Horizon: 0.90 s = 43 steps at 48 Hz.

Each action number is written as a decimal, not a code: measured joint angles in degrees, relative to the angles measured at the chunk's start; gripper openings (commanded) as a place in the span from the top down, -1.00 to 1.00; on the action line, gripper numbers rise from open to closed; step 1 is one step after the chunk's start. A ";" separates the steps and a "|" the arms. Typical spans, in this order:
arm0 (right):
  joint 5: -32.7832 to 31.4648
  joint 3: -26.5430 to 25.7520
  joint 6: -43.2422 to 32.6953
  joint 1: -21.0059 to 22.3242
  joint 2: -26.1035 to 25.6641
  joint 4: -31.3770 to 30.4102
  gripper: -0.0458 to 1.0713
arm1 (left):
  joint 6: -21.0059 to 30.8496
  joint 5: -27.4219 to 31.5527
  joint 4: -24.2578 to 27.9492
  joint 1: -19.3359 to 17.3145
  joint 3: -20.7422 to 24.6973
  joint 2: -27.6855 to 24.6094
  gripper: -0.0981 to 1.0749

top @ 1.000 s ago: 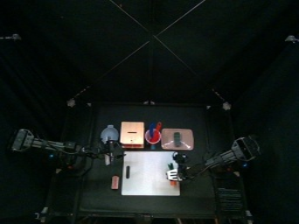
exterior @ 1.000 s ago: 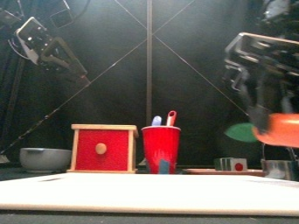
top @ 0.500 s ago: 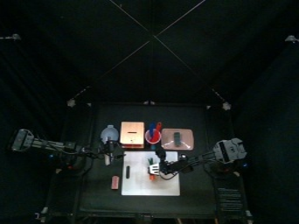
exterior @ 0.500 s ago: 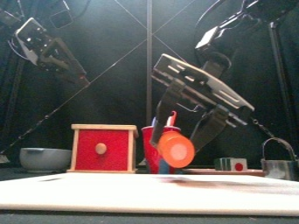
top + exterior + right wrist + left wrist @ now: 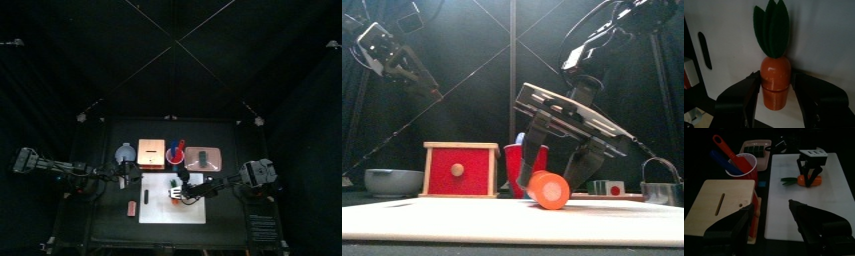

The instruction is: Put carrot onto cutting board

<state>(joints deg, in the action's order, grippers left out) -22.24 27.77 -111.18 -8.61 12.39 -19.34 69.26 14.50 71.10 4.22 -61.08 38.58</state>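
Observation:
The carrot [image 5: 775, 82], bright orange with green leaves, lies on the white cutting board [image 5: 824, 45]. My right gripper [image 5: 777, 97] straddles it, one jaw close on each side with only a sliver of space, so it stands open. The front view shows the carrot [image 5: 548, 189] resting on the cutting board [image 5: 462, 222] between the right gripper's fingers [image 5: 591, 165]. From the left wrist, the carrot [image 5: 808, 179] sits near the cutting board's [image 5: 811, 208] far end. My left gripper [image 5: 774, 225] hangs open and empty beside the board's left edge [image 5: 123, 178].
Behind the board stand a red wooden box [image 5: 460, 170], a red cup with utensils [image 5: 525, 170], a grey bowl [image 5: 393, 181] and a metal cup [image 5: 659, 190]. A pinkish-tan board [image 5: 202, 157] lies at the back right. A small salmon-orange piece [image 5: 131, 207] lies left of the board.
The right gripper carried the carrot leftward and down from the air onto the white board. Its jaws have parted a little. The left arm has not moved.

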 measured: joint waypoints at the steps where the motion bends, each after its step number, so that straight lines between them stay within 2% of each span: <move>1: -0.18 -0.09 0.00 -0.09 -0.09 0.00 -0.65 | 0.00 0.00 0.09 0.00 0.00 0.00 -0.73; 9: -0.88 -0.44 0.00 -0.09 -0.09 0.00 -0.74 | 0.00 0.00 0.09 0.00 -0.09 0.44 -0.73; 30: -1.23 -1.58 0.00 -0.09 -0.09 -0.44 -0.74 | 0.00 -0.44 0.09 0.00 0.00 0.44 -0.73; 43: -2.90 -2.11 0.18 -0.09 -0.97 -3.60 -0.75 | 0.00 -0.53 0.09 0.18 0.00 0.44 -0.73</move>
<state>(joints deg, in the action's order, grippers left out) -25.14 25.66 -111.01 -8.70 11.43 -22.94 69.26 13.97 71.19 4.39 -61.08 39.02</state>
